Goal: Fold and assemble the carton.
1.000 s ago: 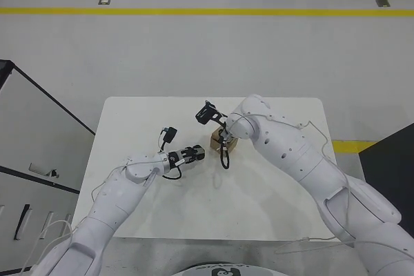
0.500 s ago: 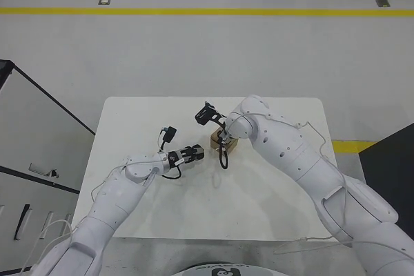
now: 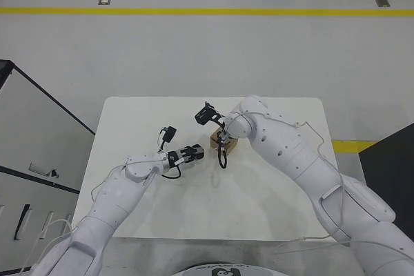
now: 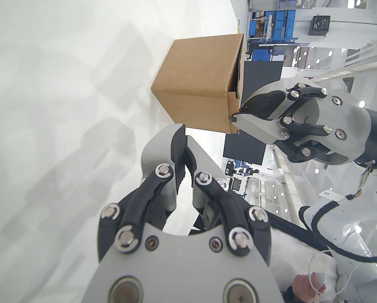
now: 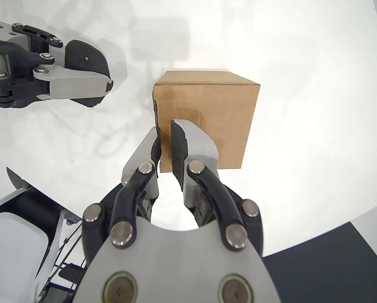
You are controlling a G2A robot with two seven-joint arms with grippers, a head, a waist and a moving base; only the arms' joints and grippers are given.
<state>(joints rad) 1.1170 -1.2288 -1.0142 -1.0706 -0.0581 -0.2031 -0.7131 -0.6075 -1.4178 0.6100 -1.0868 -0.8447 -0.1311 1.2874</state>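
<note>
As it stands on the table [image 3: 262, 200], the carton [image 5: 207, 111] has the right gripper [image 5: 165, 140] at its edge, fingers slightly apart; left gripper [image 4: 184, 156], fingers together, nearby.

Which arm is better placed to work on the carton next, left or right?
Right, most likely. The right gripper has its jaws slightly open at an upper edge of the carton, so it can act at once. The left gripper sits beside the carton, apart from it, jaws shut on nothing.

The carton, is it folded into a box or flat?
Folded into a box: the carton shows squared walls and stands on the table, right tool at one wall edge, fingers a little apart. Whether every flap is shut, cannot tell.
</note>
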